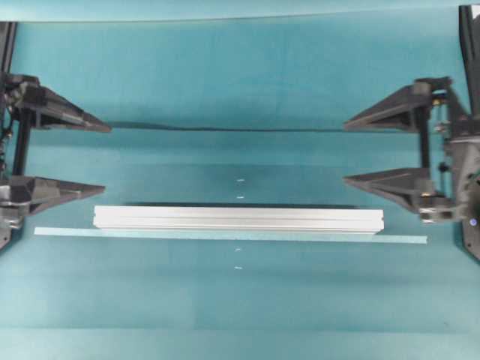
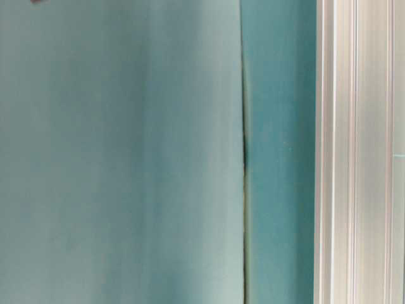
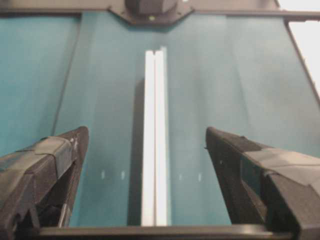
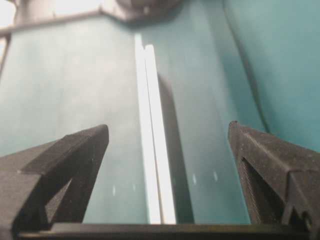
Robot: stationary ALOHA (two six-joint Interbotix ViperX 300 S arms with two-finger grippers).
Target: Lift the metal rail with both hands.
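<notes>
The metal rail [image 1: 238, 218] lies flat and lengthwise across the teal mat, a long silver grooved bar. It fills the right side of the table-level view [image 2: 357, 152]. My left gripper [image 1: 106, 159] hangs open at the rail's left end, its fingers spread wide and touching nothing. In the left wrist view the rail [image 3: 154, 140] runs away between the two fingers of that gripper [image 3: 146, 131]. My right gripper [image 1: 345, 152] is open too, near the rail's right end and apart from it. Its wrist view shows the rail [image 4: 152, 140] passing between the spread fingers of the gripper [image 4: 168, 127].
A thin pale-teal tape strip [image 1: 225, 235] lies along the rail's near side and sticks out past both ends. A seam [image 1: 225, 129] crosses the mat behind the rail. Small white marks [image 1: 240, 181] dot the mat's middle. Arm bases stand at both edges.
</notes>
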